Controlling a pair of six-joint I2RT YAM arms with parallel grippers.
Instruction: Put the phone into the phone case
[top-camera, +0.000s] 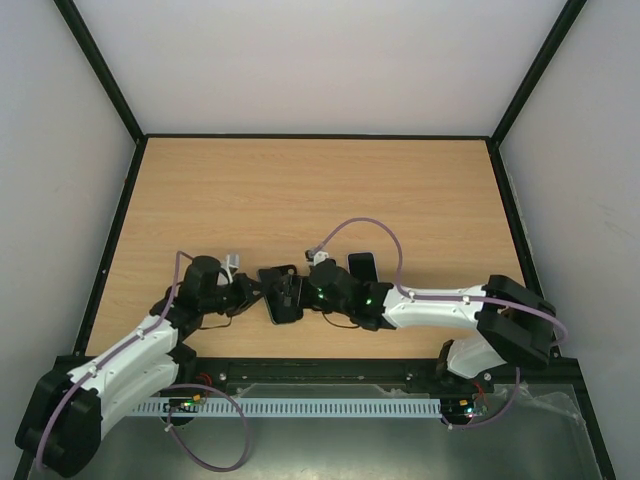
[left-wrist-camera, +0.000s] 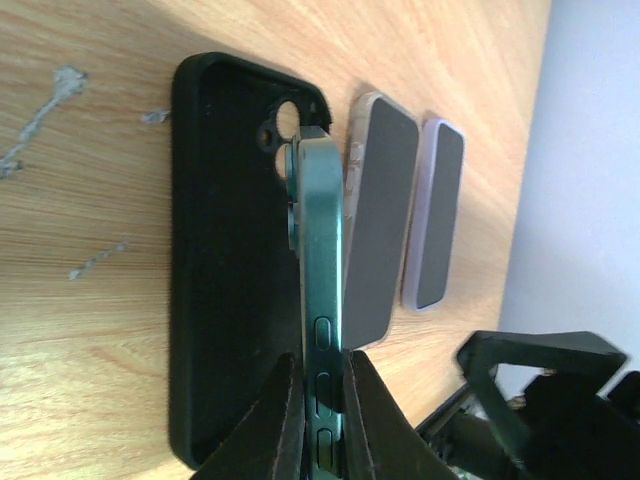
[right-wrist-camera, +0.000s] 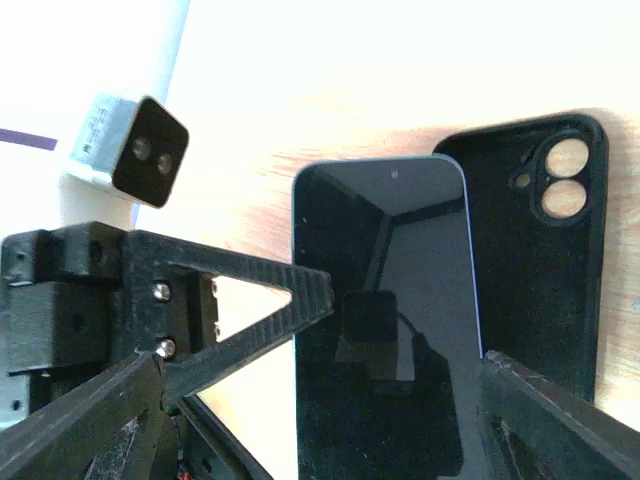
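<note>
Green phone (left-wrist-camera: 322, 250) edgewise, left gripper (left-wrist-camera: 322, 375) clamped on it — black case (left-wrist-camera: 230, 300) alongside

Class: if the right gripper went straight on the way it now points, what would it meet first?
Most likely the phone: its dark screen fills the gap between the open fingers of the right gripper. Depth is hard to judge.

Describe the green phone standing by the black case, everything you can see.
The phone has a green, metallic-looking frame with slim side buttons and a glossy, unlit dark screen. It stands on a long edge, camera bump facing the black case lying open beside it. The left gripper pinches its front and back near one end. The open right gripper faces its screen, apparently not touching.
</note>
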